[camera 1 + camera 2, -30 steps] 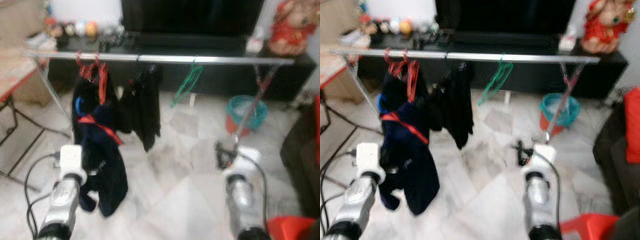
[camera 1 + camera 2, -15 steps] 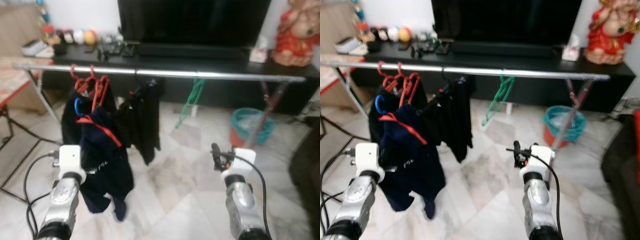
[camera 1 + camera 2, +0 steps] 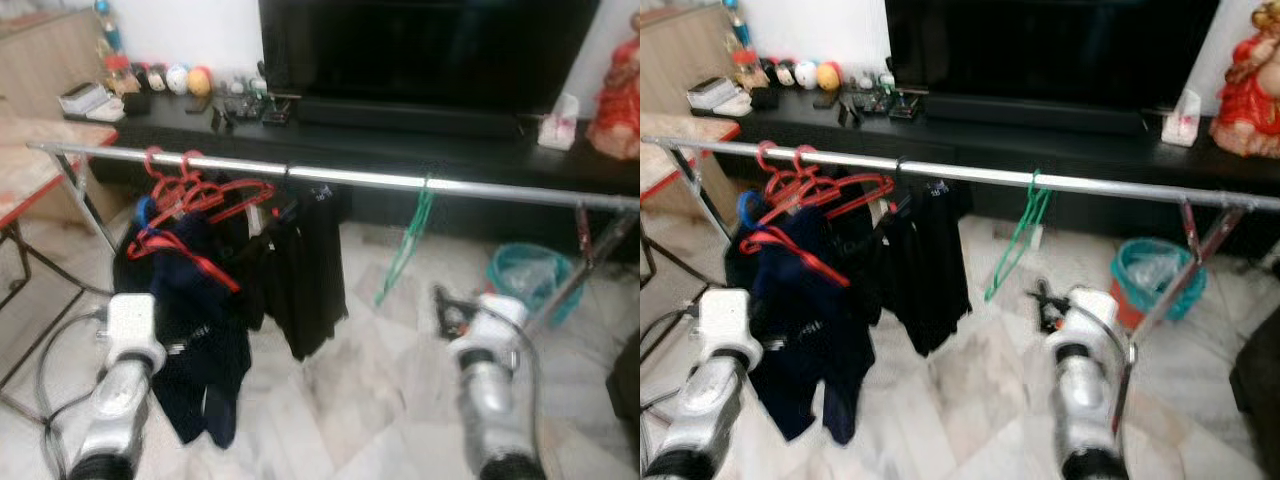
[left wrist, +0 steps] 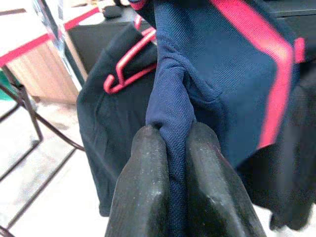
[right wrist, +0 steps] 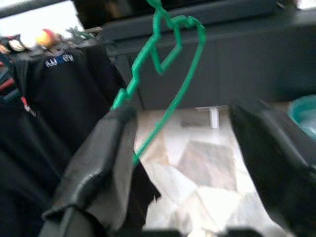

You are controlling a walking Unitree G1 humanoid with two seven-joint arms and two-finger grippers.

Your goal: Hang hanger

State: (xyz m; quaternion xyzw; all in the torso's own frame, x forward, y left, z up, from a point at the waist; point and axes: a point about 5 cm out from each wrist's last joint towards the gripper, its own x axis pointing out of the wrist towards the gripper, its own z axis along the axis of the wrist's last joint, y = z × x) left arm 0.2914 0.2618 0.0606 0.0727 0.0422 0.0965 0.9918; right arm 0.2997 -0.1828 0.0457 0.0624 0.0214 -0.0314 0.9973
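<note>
— What changed? The rail [image 3: 970, 174] has come nearer; the left pincer [image 4: 170, 163] stays clenched on the navy garment [image 4: 222, 74].

— And the right pincer [image 5: 182, 163]? Released, green hanger [image 3: 1015, 240] at its twelve o'clock, on the rail; hanging looks close

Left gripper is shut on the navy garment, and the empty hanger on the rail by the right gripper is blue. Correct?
Not quite: the left gripper is shut on the navy garment, but the empty hanger on the rail is green, as the right wrist view shows.
</note>
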